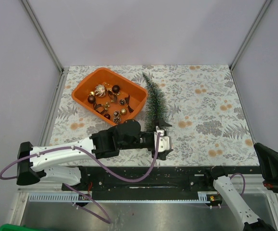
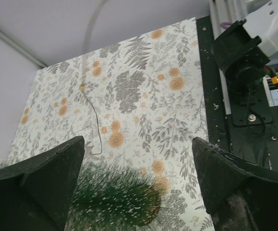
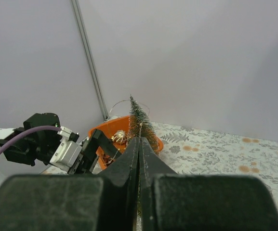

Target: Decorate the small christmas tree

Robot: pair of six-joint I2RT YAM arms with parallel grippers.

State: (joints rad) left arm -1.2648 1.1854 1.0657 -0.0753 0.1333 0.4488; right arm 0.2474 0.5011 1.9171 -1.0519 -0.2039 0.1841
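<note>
Walls (image 1: 143,29): plain pale grey panels, matte, joined by thin metal corner strips.
Table (image 1: 211,96): flat, covered with a printed cloth of grey ferns and leaves with small orange blooms. A black rail runs along its near edge.
Left arm (image 1: 66,156): white shell with black joints and a looping purple cable (image 1: 129,178). It reaches across the near part of the table towards the tree.
Right arm (image 1: 235,192): same white and black build, low at the near right corner, well apart from the tree.
Orange tray (image 1: 83,86): smooth plastic, rectangular with rounded corners and sloping walls. It sits at the far left of the cloth, just beside the tree.
Small christmas tree (image 1: 154,101): slim cone of dark green bristly needles flecked with white frost. It stands upright near the middle of the table, tapering to a thin tip, with its foot towards the arms.
Left gripper (image 1: 162,142): black fingers (image 2: 42,178) spread wide, one on each side of the tree's lower needles. Whether they touch it I cannot tell.
Right gripper (image 3: 139,144): black fingers pressed flat together with nothing between them, raised off the table.
Striped bauble (image 1: 100,90): round, glossy gold and white, in the tray.
Dark red ball (image 1: 115,88): smaller, shiny, near the striped one.
Pine cone (image 1: 123,102): brown and scaly, among other small trinkets in the tray.
</note>
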